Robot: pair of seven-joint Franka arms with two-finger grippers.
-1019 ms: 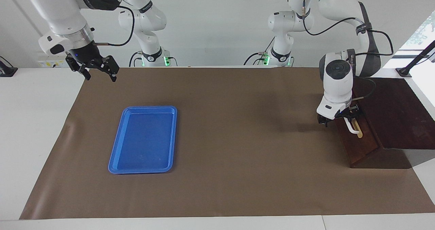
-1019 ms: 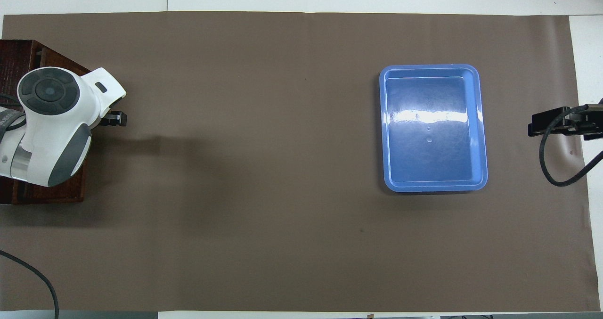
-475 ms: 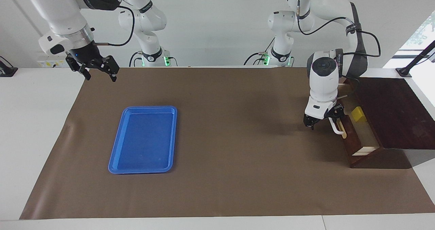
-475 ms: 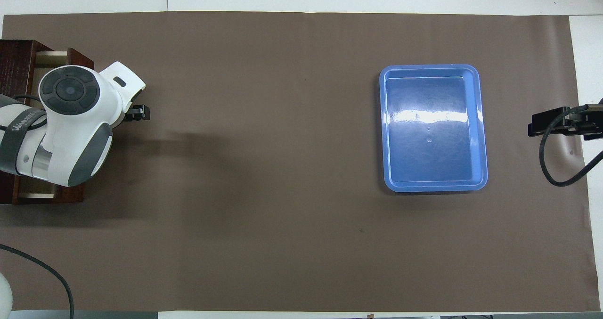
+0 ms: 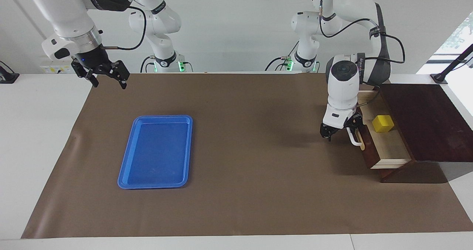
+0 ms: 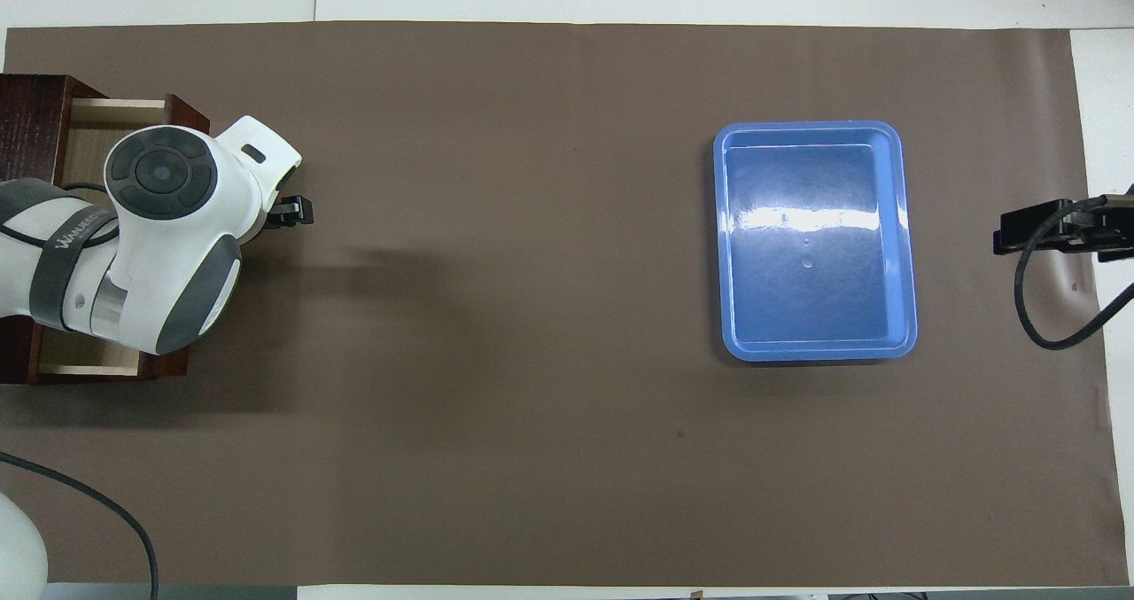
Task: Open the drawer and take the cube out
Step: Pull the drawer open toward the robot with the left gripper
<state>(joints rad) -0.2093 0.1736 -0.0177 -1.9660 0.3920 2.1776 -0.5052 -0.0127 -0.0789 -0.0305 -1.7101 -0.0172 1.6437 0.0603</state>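
The drawer [image 5: 391, 150] of the dark wooden box [image 5: 425, 120] stands pulled out, its pale interior showing. The small yellow cube [image 5: 383, 123] lies inside it, toward the end nearer the robots. My left gripper [image 5: 340, 133] is at the drawer's front, open, with one finger hooked under the white handle [image 5: 354, 140] and the other outside it. In the overhead view the left arm covers the cube and most of the drawer [image 6: 111, 111]; one fingertip [image 6: 299, 213] pokes out. My right gripper [image 5: 107, 81] waits open in the air over the mat's edge at the right arm's end.
A flat blue tray [image 5: 155, 185] lies empty on the brown mat [image 5: 251, 150] toward the right arm's end, also seen from overhead as the tray [image 6: 815, 350]. White table surrounds the mat. A black cable [image 6: 1032, 307] hangs by the right gripper.
The left gripper has drawn the handle toward the table's middle and the drawer has slid out from nearly closed. The yellow cube has come into view. The right arm has not moved.
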